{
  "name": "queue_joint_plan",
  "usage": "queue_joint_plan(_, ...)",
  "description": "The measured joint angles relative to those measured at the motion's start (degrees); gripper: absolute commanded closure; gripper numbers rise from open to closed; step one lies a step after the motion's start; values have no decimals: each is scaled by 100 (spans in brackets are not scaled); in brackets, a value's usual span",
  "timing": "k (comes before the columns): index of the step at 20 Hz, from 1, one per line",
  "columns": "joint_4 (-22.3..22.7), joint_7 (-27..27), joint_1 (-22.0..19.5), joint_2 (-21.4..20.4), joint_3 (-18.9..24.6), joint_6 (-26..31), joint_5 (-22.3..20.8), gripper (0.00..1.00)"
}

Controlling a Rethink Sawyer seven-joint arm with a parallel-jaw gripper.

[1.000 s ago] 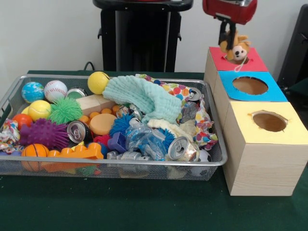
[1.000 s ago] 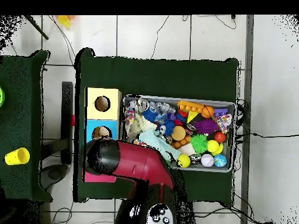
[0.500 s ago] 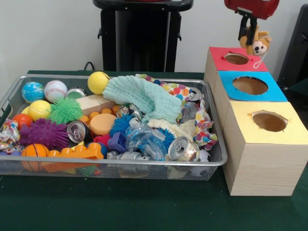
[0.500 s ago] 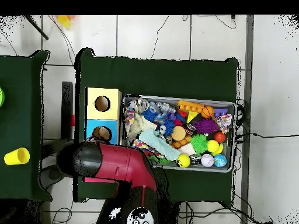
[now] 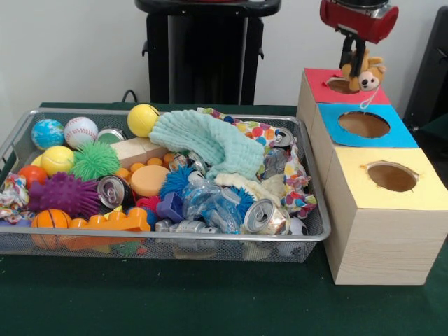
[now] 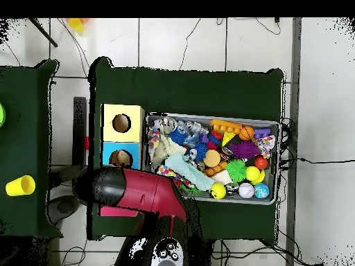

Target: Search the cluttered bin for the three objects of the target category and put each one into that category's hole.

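No brand, label or writing could be read on anything in either view; the crushed cans [image 5: 266, 216] in the bin [image 5: 210, 241] showed only bare silver tops, and the printing on the globe ball [image 5: 47, 133] was too small to make out.

The thing being carried was a small plush animal [image 5: 364, 73], tan and orange-brown with a pale muzzle and dark eyes, and a thin light string loop hanging from it. It dangled from the gripper [image 5: 353, 61], whose dark fingers were closed on its upper body. The toy hung right above the hole of the red-topped box [image 5: 318, 80], with its head toward the right rim of that hole, clear of the box top as far as could be told.

Taking the red-topped box as the landmark: the blue-topped box [image 5: 395, 129] stood touching it on its near side in the front view, and the yellow-topped box [image 5: 420, 185] came next in the same row, each with a round hole. The wire mesh bin lay just to the left of the row, crowded with balls, spiky rubber toys, a mint-green knitted cloth [image 5: 206, 143], a spotted cloth [image 5: 255, 131], wooden blocks and the cans.

From overhead the red arm [image 6: 139, 194] covered the red-topped box, so gripper and toy were hidden there; the blue-topped [image 6: 109, 151] and yellow-topped [image 6: 111, 114] boxes showed beyond it, beside the bin [image 6: 277, 159]. A yellow cup [image 6: 19, 185] stood on a separate surface, well apart from the boxes.
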Motion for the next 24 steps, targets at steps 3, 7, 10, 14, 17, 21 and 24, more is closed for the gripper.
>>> queue_joint_plan(3,4,0,0,130,1,-143,27,100)
queue_joint_plan(7,22,0,-1,255,1,-396,27,100)
queue_joint_plan(10,92,0,-12,322,1,-639,30,100)
queue_joint_plan(14,254,0,-39,340,0,-875,38,100)
queue_joint_plan(17,375,0,-35,332,0,-1003,57,100)
queue_joint_plan(21,558,0,25,289,-1,-1193,97,100)
queue_joint_plan(24,703,0,190,220,-4,-1317,165,100)
